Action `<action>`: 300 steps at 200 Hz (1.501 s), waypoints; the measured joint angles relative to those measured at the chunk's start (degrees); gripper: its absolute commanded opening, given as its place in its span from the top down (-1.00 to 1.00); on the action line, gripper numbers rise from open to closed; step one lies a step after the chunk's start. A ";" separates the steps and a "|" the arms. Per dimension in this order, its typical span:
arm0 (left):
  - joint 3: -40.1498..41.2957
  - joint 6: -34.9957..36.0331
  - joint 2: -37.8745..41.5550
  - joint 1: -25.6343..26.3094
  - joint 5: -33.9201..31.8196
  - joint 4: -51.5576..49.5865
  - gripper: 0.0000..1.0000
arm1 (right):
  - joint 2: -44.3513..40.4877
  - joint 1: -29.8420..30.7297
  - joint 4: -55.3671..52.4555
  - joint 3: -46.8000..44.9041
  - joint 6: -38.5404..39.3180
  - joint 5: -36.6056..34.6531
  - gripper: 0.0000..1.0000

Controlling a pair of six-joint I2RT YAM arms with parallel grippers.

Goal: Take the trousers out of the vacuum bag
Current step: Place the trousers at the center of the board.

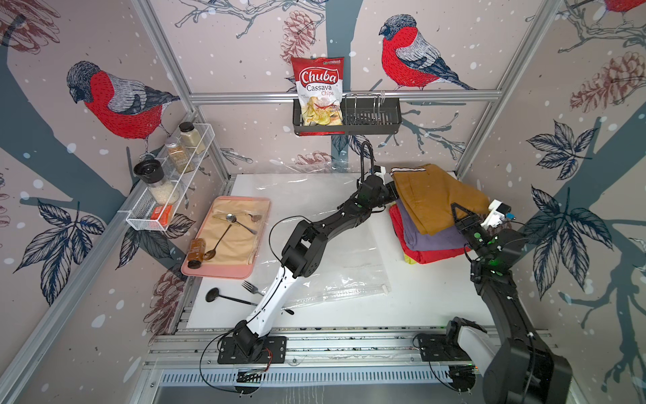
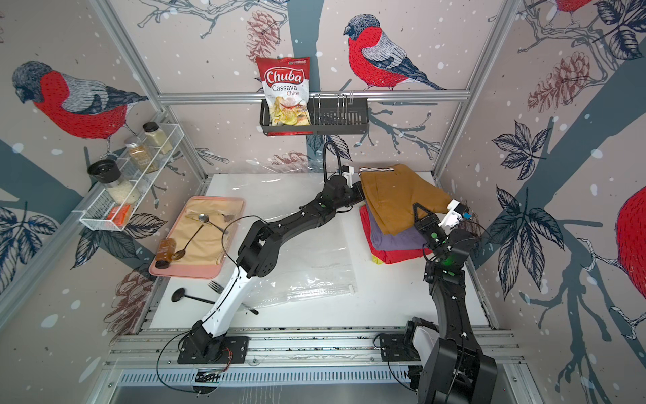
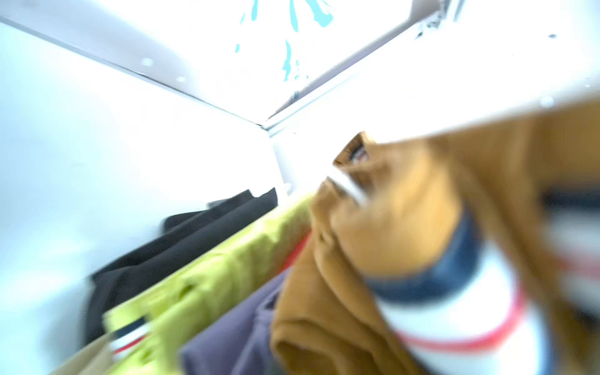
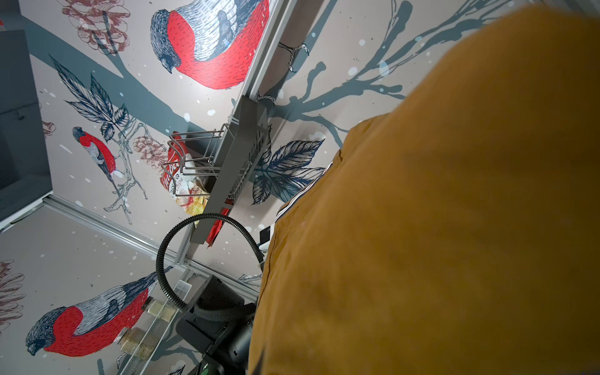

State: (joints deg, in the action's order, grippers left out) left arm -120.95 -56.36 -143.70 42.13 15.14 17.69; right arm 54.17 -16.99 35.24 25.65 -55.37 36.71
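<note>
In both top views the vacuum bag lies flat and empty-looking on the table, and the trousers sit stacked just beside the bag, outside it, on the side toward the right arm. The mustard-brown pair lies on top, skewed across the purple and red ones. The left end effector is closed, and its tip is tucked against the stack edge nearest the bag, by the striped waistband; whether it has cloth cannot be told. The right end effector is at the edge farthest from the bag, nearly closed, and looks nipped on the mustard hem. The left wrist view is blurred, with mustard cloth and waistband stripes close to the lens. Beyond them are the purple pair, the yellow-green pair and the black pair; no fingers show. In the right wrist view mustard cloth fills half the frame and hides the fingertips. The cloth is probably soft, light and floppy, so it should sag and slide off the stack. A folded edge or the waistband gives the firmest hold.
</note>
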 measured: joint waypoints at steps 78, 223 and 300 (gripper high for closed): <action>7.93 4.26 8.31 -4.09 -0.94 -10.40 0.90 | -2.93 1.27 -6.54 -4.85 2.97 -1.51 0.96; 17.35 10.29 22.95 -6.03 0.24 -16.90 0.84 | -15.45 3.02 -36.63 -0.04 12.44 -23.98 -0.70; -2.14 13.88 11.78 -0.70 8.50 -20.59 0.86 | -15.32 0.50 -43.08 8.24 21.29 -32.98 -0.85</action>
State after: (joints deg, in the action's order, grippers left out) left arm -123.09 -42.48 -131.92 41.43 23.64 -2.90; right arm 38.85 -16.49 -7.84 33.89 -34.09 3.73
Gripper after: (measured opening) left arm 0.073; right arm 0.925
